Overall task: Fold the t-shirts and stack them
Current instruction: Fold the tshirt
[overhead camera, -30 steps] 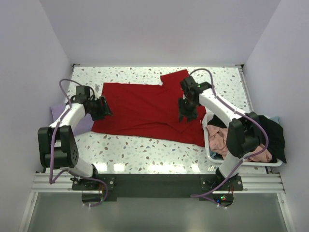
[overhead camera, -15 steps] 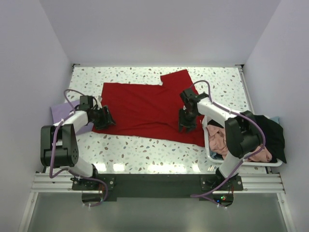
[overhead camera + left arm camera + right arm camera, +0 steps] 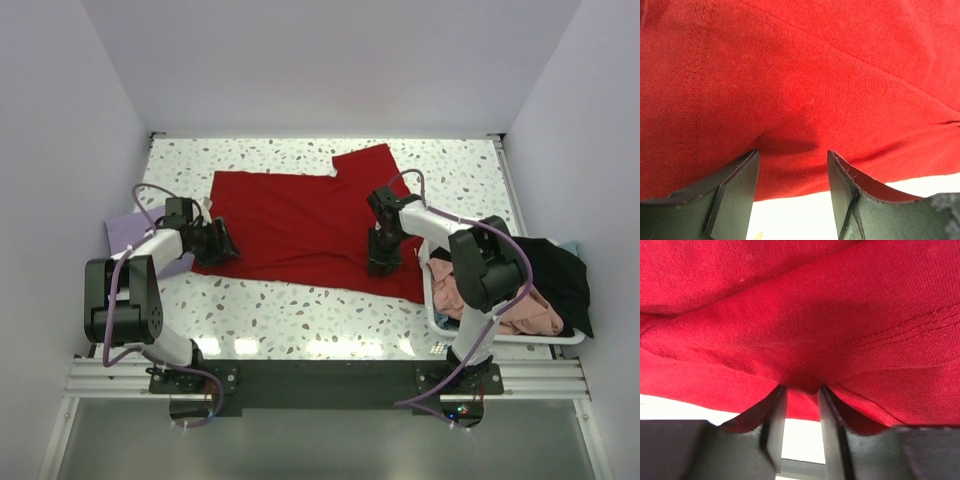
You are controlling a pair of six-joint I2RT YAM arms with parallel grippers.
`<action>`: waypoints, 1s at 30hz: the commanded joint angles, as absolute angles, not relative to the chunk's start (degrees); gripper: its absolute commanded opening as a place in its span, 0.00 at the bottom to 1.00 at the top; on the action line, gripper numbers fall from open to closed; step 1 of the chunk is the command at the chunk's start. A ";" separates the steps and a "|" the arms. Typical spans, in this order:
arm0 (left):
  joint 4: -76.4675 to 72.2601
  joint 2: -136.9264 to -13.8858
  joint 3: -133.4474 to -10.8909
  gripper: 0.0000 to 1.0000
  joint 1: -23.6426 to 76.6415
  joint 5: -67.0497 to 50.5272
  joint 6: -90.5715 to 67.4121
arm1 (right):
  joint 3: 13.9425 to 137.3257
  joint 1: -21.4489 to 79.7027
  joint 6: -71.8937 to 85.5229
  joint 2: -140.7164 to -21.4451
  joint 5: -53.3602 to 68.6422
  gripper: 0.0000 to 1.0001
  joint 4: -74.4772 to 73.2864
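Several shirts, two grippers.

- Red shirt [image 3: 300,225]: spread flat across the middle of the table [image 3: 300,310], one sleeve toward the far edge.
- Lavender shirt [image 3: 125,232]: at the table's left edge, partly under the left arm, just beside the red shirt.
- Pink shirt [image 3: 450,290], black shirt [image 3: 565,280]: heaped in the basket [image 3: 500,339] at right.
- Left gripper [image 3: 222,243]: at the red shirt's near-left corner, jaws well apart, tips against the cloth, nothing clamped.
- Right gripper [image 3: 801,388]: on the red shirt's near-right part, jaws nearly together, closing on a small fold.
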State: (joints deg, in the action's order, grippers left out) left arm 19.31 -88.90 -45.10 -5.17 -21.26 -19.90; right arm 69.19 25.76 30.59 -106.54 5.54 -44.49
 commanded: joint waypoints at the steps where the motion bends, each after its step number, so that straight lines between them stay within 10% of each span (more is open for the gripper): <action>1: 18.28 -90.09 -44.65 0.61 -5.27 -20.39 -17.67 | 71.10 25.84 30.59 -106.00 5.27 0.34 -43.51; 14: 17.49 -91.49 -43.50 0.61 -5.27 -20.30 -17.75 | 73.91 25.93 29.71 -105.65 4.39 0.13 -46.14; 25: 17.23 -91.67 -42.80 0.61 -5.27 -20.57 -18.46 | 77.61 25.93 27.95 -108.37 3.96 0.27 -48.96; 30: 17.23 -91.23 -42.37 0.61 -5.36 -20.48 -18.72 | 77.69 25.84 26.98 -108.54 3.96 0.05 -48.60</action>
